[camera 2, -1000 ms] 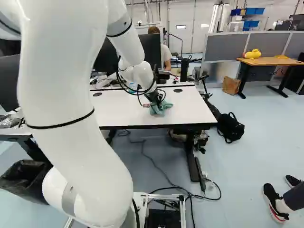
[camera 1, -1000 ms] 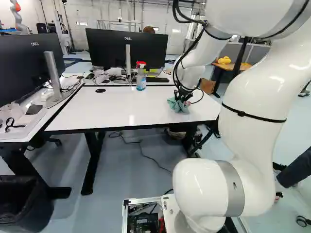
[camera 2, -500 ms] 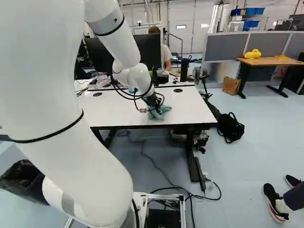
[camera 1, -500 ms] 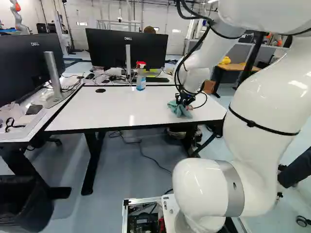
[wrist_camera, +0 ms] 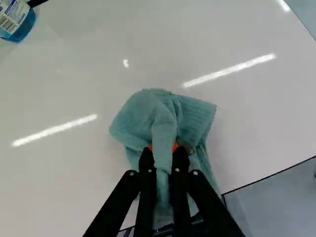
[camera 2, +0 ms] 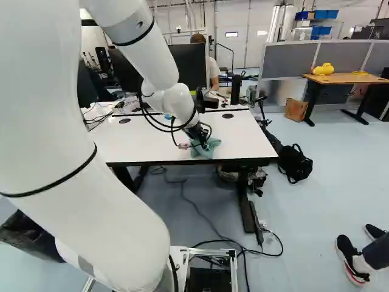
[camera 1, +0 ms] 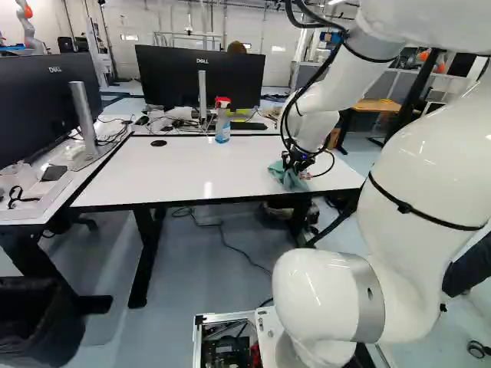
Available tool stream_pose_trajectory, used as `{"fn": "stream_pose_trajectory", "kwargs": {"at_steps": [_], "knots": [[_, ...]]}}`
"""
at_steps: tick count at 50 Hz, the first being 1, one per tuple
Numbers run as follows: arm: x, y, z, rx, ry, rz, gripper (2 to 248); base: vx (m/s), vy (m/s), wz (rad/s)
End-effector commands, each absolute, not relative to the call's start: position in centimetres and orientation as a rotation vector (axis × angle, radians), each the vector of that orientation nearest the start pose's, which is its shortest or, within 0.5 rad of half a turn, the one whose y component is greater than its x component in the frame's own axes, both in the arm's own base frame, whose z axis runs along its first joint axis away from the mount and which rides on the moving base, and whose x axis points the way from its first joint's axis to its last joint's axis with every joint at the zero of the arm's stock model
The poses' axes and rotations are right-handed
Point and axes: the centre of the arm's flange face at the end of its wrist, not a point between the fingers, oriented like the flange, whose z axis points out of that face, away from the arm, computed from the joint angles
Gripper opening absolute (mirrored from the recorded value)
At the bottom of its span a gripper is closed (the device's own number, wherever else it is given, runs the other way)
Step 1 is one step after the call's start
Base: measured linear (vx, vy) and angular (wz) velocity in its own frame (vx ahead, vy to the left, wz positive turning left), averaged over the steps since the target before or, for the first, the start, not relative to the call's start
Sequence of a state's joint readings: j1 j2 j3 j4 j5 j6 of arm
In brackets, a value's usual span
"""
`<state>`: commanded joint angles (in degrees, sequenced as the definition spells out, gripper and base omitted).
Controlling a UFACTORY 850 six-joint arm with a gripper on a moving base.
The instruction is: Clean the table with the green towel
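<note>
On the glossy white table (camera 1: 176, 172), streaked with reflected light, the towel (camera 1: 287, 176) lies bunched near the front edge, pinched between the gripper's (camera 1: 298, 162) fingers; a bottle (camera 1: 222, 127) stands farther back, before a monitor (camera 1: 165, 75), while across the room a desk (camera 2: 346, 78) stands by grey partitions (camera 2: 289, 62)

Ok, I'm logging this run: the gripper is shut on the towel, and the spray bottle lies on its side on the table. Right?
Not quite: the spray bottle stands upright on the table, as the left base view shows. The gripper is indeed shut on the towel.
</note>
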<state>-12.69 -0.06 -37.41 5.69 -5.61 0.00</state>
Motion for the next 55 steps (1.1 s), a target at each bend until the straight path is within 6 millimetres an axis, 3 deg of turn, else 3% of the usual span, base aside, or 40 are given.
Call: {"fn": "stream_pose_trajectory", "kwargs": {"at_steps": [18,55], "knots": [[41.3,-8.8,43.8,-3.0,0.465,-0.894,37,0.0,0.0,0.0],[41.8,-2.8,47.8,-2.941,0.242,-1.022,37,0.0,0.0,0.0]]}}
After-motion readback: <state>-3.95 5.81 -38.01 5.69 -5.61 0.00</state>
